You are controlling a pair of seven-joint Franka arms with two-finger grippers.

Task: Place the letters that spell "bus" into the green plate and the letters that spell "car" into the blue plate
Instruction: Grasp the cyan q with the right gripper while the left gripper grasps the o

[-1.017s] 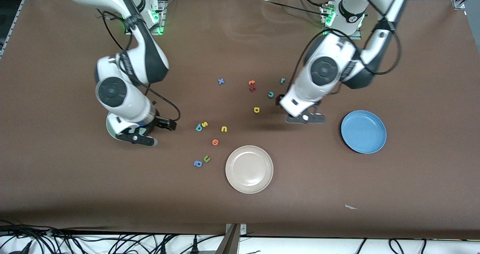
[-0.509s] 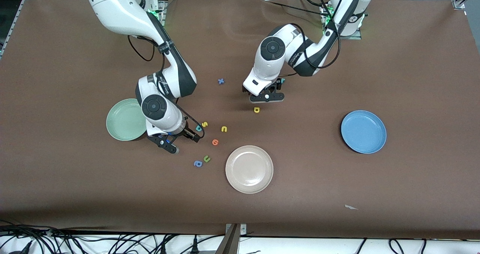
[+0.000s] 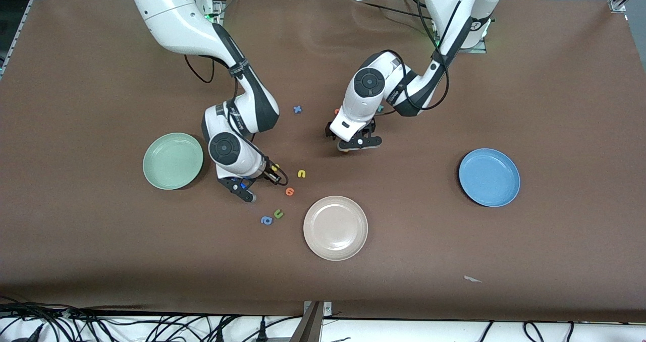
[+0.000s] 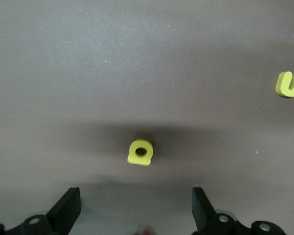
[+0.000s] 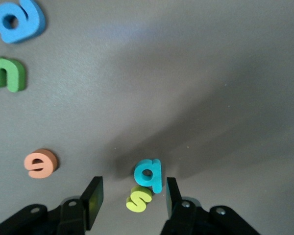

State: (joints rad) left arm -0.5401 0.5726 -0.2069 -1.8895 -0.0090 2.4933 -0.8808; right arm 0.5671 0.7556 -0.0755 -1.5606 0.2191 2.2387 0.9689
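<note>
A: So, anything plated yet?

B: Nope. Taking the round beige plate (image 3: 335,227) as reference: the round pale mint-green plate (image 3: 173,161), toward the right arm's end from it, is empty. The round bright blue plate (image 3: 489,177), toward the left arm's end, is empty too.

A: Grippers?

B: The right gripper (image 5: 132,186) is low, fingers apart, straddling the teal-blue foam "b" (image 5: 148,175) with the yellow foam "s" (image 5: 138,199) touching it. Both lie farther than the beige plate. The yellow foam "u" (image 3: 302,173) is loose nearby. Farther still, the left gripper (image 4: 134,196) is wide open over the yellow foam "a" (image 4: 140,152).

A: Left to do?

B: Looks like all the letters.
</note>
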